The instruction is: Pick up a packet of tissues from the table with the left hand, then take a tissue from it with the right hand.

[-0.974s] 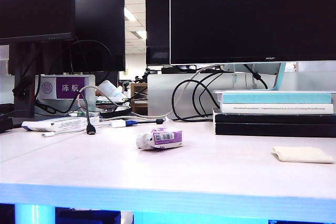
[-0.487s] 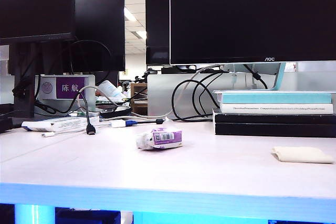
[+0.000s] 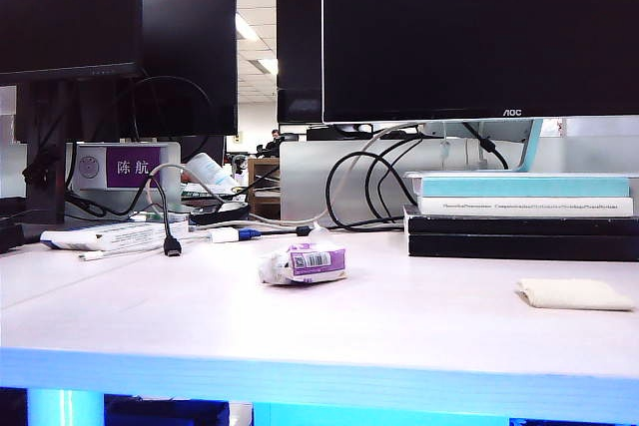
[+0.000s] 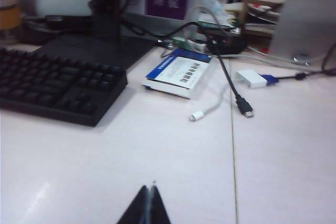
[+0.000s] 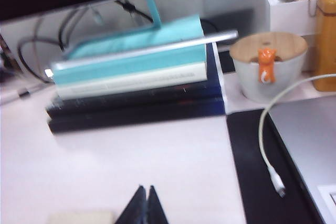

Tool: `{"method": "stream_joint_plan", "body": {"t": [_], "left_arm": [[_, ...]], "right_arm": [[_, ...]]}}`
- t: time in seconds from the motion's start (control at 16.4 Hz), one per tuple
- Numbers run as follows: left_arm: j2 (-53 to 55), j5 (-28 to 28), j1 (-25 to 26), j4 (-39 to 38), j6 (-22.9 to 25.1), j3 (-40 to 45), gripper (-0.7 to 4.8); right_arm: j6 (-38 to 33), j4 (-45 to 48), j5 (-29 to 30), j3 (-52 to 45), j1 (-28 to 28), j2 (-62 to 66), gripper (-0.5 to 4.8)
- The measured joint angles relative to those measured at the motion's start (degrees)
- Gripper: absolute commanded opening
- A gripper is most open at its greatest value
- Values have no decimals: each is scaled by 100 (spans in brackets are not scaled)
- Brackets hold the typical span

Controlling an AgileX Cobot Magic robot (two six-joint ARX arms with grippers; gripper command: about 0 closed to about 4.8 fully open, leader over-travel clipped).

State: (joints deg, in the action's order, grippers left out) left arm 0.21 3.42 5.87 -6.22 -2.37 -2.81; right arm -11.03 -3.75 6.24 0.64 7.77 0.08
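Packet (image 3: 303,264) lies mid-frame on the worktop (image 3: 200,316); tissue (image 3: 574,293) at lower right. Left end effector (image 4: 148,208) and right end effector (image 5: 144,207), both pinched together and empty, sit at each wrist view's lower edge. Both look retracted, task apparently complete.

Bright ceiling strip lights (image 3: 250,29), pale table (image 3: 399,326) evenly lit with soft shadows, both wrist views blurred, exterior view sharp.

Purple nameplate (image 3: 133,167) is showing "陈航", the monitor bezel (image 3: 512,113) is reading "AOC"; barcode sticker on the packet of tissues (image 3: 304,263) is staying unreadable.
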Motion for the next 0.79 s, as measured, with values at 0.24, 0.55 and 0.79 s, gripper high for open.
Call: {"method": "stream_joint_plan", "body": {"t": [0.24,0.55,0.79], "left_arm": [[0,46,2,286,151,0,12],[0,411,2,391,236,175,27],[0,695,2,-120,111,243,26]], "right_arm": [[398,-280,-7,0,-76,0,8],[400,-516,-9,0,-74,0,9],[81,-470,42,0,-70,0,10]]}}
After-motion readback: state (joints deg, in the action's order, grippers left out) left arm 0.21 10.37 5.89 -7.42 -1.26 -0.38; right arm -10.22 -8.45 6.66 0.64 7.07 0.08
